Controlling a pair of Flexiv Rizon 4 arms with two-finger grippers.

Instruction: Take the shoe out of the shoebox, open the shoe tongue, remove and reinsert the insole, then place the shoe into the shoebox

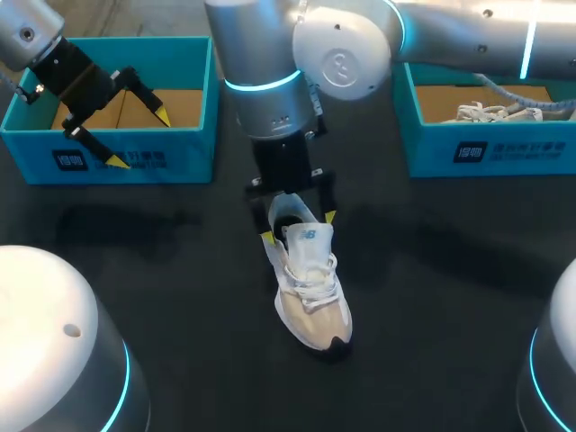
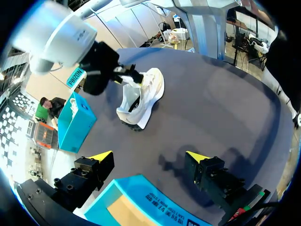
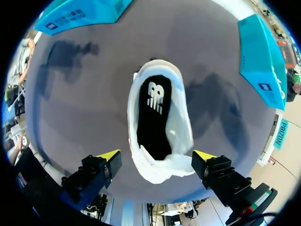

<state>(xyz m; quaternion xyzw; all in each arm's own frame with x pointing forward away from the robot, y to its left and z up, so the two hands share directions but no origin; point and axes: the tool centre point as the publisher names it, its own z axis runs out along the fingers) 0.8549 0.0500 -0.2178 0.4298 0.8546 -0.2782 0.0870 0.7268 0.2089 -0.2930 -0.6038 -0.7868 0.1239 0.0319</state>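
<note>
On the left I'm hovering the left gripper [image 1: 139, 139] over the left shoebox [image 1: 135, 160], with its fingers spread and holding nothing. In the middle the shoe [image 1: 310, 288] is standing upright on the dark table [image 1: 180, 297], outside both boxes. My right gripper [image 1: 299, 227] is hanging above its heel opening with a finger spread to either side, apparently not touching. I'm judging the shoe light, with a soft upper that will crumple (the sole being the stiff part). I'd be pinching the black insole [image 3: 153, 117] at its heel edge, since it looks thin and floppy. On the right a second shoebox [image 1: 486, 148] is holding another shoe [image 1: 490, 112].
</note>
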